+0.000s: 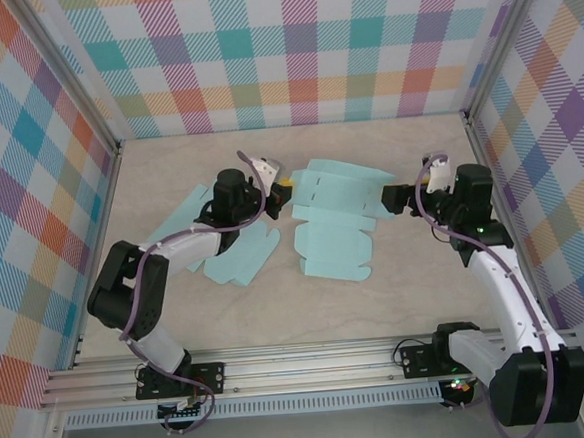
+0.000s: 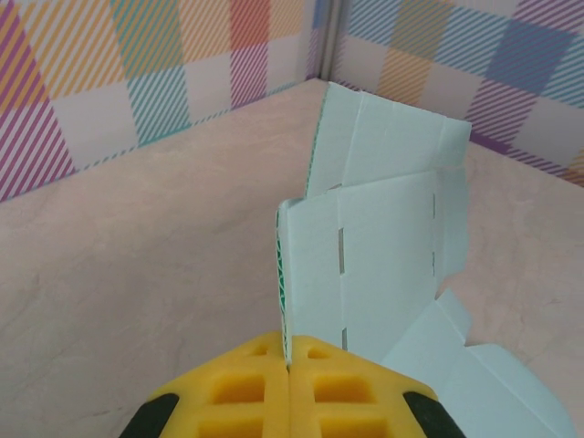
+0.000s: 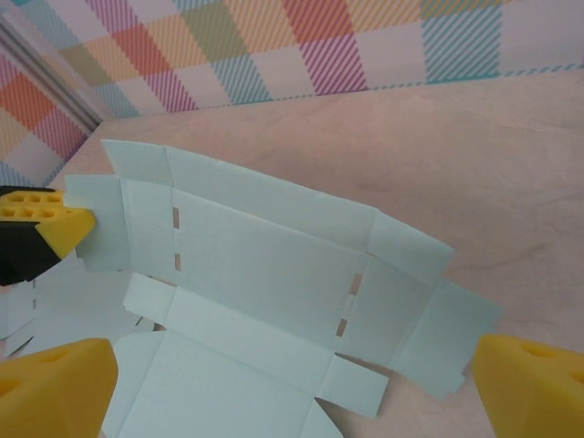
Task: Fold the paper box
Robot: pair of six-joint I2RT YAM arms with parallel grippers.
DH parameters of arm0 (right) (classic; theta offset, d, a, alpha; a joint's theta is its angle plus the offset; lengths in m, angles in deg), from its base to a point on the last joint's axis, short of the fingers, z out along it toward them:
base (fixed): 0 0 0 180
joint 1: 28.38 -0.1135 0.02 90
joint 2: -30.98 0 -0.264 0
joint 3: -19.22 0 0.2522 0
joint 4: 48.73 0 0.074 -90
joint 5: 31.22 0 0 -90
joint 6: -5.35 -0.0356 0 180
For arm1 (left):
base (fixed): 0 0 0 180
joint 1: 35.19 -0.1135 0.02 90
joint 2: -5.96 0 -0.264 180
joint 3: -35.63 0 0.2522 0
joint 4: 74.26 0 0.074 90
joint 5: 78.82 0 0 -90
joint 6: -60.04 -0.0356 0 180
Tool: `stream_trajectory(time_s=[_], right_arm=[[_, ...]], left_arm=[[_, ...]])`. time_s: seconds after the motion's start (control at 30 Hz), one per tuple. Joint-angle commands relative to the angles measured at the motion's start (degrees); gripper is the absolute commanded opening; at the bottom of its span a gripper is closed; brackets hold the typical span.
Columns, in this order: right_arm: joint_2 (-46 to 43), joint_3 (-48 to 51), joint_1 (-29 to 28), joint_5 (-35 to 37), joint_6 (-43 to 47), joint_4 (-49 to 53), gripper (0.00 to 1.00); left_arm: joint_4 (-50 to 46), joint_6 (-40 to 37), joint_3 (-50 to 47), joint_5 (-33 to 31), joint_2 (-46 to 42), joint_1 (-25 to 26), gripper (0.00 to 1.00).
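Note:
The paper box (image 1: 332, 221) is a pale blue die-cut sheet lying mostly flat in the middle of the table. My left gripper (image 1: 282, 186) is shut on the box's left side flap (image 2: 383, 255), which stands lifted on edge between the yellow pads (image 2: 246, 388). From the right wrist view, the box (image 3: 265, 265) spreads out below my right gripper (image 3: 292, 388). That gripper's yellow fingers (image 3: 534, 379) stand wide open with nothing between them. In the top view the right gripper (image 1: 399, 199) hovers at the box's right end flaps. The left gripper's yellow tip (image 3: 50, 224) shows holding the far flap.
More flat pale blue box sheets (image 1: 240, 258) lie under and beside the left arm, one reaching further left (image 1: 172, 225). Checked walls (image 1: 300, 48) close in the table at the back and both sides. Bare tabletop (image 1: 308, 308) lies in front of the box.

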Motion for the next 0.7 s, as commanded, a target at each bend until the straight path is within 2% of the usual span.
stream_trajectory(time_s=[0.0,0.17,0.43,0.67], right_arm=[[2.76,-1.63,0.13,-7.37,4.09,-2.54,1.00],[7.99,-3.68,1.21,-9.48,6.87,-2.95,0.99],[13.81,-5.64,5.29,-14.34,8.96,-4.63,0.97],[19.50,-9.49,7.28,-25.32,9.70,-3.49,0.93]], left_arm=[[3.50,-3.28,-1.10,7.01,-4.17,-1.22,0.00],[0.90,-5.24,-1.99,9.53,-7.79,-1.58,0.00],[-2.72,-8.60,-2.08,10.08,-10.67,-1.83,0.00],[-3.79,-9.06,-1.14,11.09,-10.48,-1.83,0.00]])
